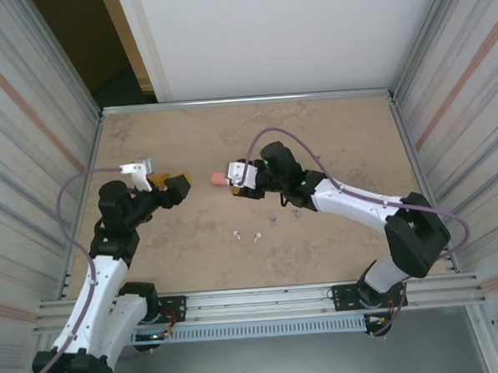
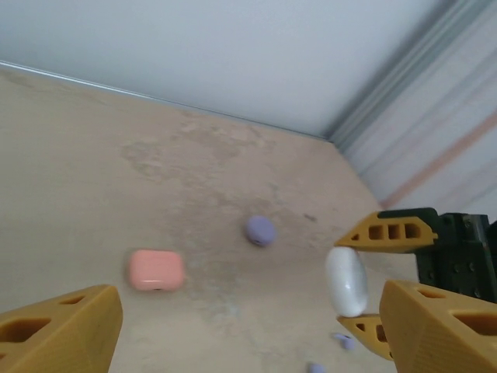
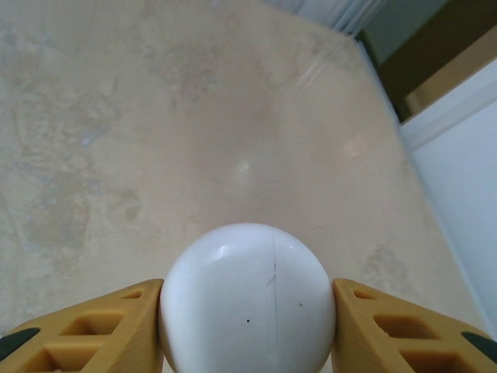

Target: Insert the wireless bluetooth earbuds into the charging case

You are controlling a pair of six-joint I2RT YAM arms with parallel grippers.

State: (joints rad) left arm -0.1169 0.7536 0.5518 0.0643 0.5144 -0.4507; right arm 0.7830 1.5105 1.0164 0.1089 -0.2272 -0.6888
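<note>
Right end effector: closed on the white case, one finger against each rounded flank, held just right of the pink case.
Left end effector: spread wide with nothing in it, left of the pink case and apart from it, pointing toward it.
White earbuds: two lie loose on the worktop, nearer the arm bases than the pink case and slightly to its right.
Purple earbuds: two more, near side of the pink case and further right, close under the right forearm.
Pink case: flat on the worktop, lid apparently shut, between the two end effectors.
Purple case: beyond the pink case and to its right, as the left wrist camera looks at it.
Risk, slip: the white case is smooth and pinched across its curves, so a harder squeeze or a nudge from the other arm could likely squirt it out.
Risk, scatter: the earbuds are tiny and light; a low sweep of the right forearm could flick them away.
Risk, lid: the white case looks closed, so no earbud goes in until it is opened.
Top view adds: the earbud layout and both arms' spacing.
Left wrist adds: the purple case and a side look at the held white case.
Right wrist adds: the finger contact and a thin seam on the white case.
</note>
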